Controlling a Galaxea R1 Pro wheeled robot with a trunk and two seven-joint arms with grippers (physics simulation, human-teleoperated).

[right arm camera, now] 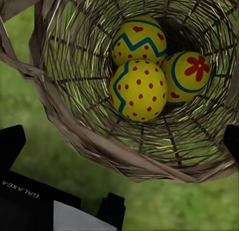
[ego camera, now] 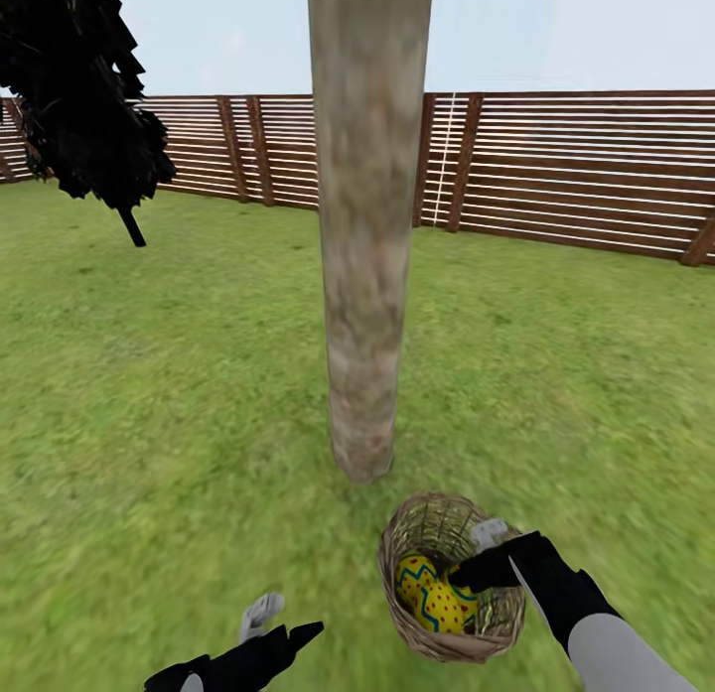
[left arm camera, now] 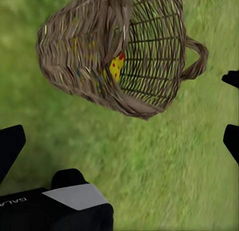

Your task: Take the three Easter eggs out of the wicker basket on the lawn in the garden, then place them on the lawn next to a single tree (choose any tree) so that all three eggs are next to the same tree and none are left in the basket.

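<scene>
Head view: the tree [ego camera: 365,225] rises as a thick, pale grey-brown trunk from the lawn [ego camera: 169,374], roughly in the middle of the grass that shows. The wicker basket [ego camera: 449,576] sits on the grass just in front of the trunk's foot and a little to the right, near it but not touching. Yellow Easter eggs [ego camera: 433,595] with blue zigzags and red dots lie inside it. The right gripper [ego camera: 479,561] reaches over the basket's rim from the right, its dark tip above the eggs; whether its fingers are spread or closed cannot be told from here. The left gripper [ego camera: 276,622] hovers low over bare grass to the left of the basket, well apart from it, with two dark fingers splayed. A dark, nearly black tree [ego camera: 84,96] stands at the far left, and a brown slatted fence [ego camera: 576,166] runs along the back edge of the lawn.

Left wrist view: the basket [left arm camera: 119,52] appears from the side with its small loop handle [left arm camera: 196,59], a patch of yellow egg showing through the weave. The two dark fingertips [left arm camera: 11,144] stand wide apart over grass, holding nothing.

Right wrist view: all three eggs [right arm camera: 138,89] lie touching in the basket's bottom [right arm camera: 94,136]. The dark fingertips [right arm camera: 11,141] sit far apart at either side of the rim, clear of the eggs.
</scene>
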